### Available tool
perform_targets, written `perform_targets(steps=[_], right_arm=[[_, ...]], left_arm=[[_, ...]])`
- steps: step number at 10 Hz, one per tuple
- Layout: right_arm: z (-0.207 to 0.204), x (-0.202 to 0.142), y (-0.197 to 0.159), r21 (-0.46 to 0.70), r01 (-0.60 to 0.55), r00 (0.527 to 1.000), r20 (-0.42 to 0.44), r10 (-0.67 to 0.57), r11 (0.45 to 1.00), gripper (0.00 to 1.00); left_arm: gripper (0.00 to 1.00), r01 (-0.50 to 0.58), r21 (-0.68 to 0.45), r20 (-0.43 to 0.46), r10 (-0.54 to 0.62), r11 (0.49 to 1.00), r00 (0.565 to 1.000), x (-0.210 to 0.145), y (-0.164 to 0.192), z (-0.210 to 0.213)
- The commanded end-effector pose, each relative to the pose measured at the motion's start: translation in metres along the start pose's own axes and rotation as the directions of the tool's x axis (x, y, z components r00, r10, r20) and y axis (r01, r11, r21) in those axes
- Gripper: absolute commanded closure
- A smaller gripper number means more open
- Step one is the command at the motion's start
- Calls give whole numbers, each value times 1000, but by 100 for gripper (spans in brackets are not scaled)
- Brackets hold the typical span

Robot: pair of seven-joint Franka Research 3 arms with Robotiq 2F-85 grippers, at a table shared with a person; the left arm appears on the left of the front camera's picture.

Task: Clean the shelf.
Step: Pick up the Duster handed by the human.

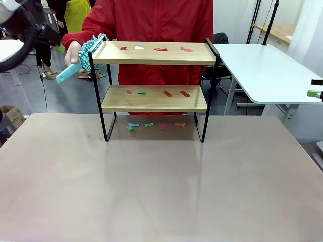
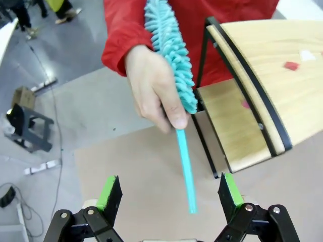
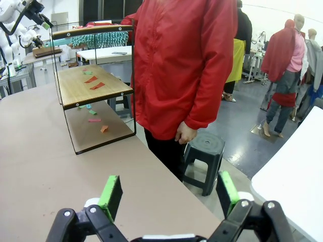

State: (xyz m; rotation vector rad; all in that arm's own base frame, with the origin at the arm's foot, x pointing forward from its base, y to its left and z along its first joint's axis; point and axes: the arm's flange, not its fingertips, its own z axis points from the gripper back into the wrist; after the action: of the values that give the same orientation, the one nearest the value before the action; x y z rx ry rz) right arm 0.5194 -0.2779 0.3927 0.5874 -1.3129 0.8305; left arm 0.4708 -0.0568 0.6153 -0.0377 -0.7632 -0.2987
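Observation:
The shelf (image 1: 154,98) stands at the far middle of the brown table, with small paper scraps (image 1: 160,49) on its top board, its lower board and the table beneath. A person's hand (image 2: 154,91) holds a teal duster (image 2: 171,55) at the top board's left end. In the left wrist view my left gripper (image 2: 169,196) is open, and the duster's handle (image 2: 184,166) points down toward the gap, untouched. My right gripper (image 3: 169,196) is open and holds nothing, well to the side of the shelf (image 3: 93,85). One of its green pads (image 1: 314,93) shows at the front view's right edge.
The person in a red jacket (image 1: 151,22) stands right behind the shelf. A white table (image 1: 262,70) is at the far right, a dark stool (image 3: 204,146) by the person's legs. My left arm (image 1: 15,30) hangs at the upper left. The table's near half (image 1: 161,191) is bare.

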Motion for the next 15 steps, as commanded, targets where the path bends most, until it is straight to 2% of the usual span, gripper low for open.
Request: perform_targets(steps=[1,3,5,10,11,12,13,15], right_arm=[[-2,6,0,0,9,1000,-11,-9,1000,0],[-2,6,0,0,9,1000,-11,-9,1000,0],[-2,6,0,0,9,1000,-11,-9,1000,0],[-2,6,0,0,9,1000,-11,-9,1000,0],[-2,6,0,0,9,1000,-11,-9,1000,0],[-2,6,0,0,9,1000,-11,-9,1000,0],[-2,6,0,0,9,1000,-11,-9,1000,0],[-2,6,0,0,9,1000,-11,-9,1000,0]], left_arm=[[0,-50,107,3,50,993,999,-6,-11,-19],[0,-50,62,3,50,997,999,-13,-15,-35],[0,-68,69,-28,70,995,997,-17,-17,-53],[0,-78,49,-94,83,996,992,-22,-23,-66],[43,-53,75,-86,60,996,995,-23,-22,-68],[56,-62,75,-72,68,995,995,-23,-23,-68],[100,-63,83,-80,70,995,994,-23,-23,-68],[100,-70,86,-92,77,994,993,-22,-23,-66]])
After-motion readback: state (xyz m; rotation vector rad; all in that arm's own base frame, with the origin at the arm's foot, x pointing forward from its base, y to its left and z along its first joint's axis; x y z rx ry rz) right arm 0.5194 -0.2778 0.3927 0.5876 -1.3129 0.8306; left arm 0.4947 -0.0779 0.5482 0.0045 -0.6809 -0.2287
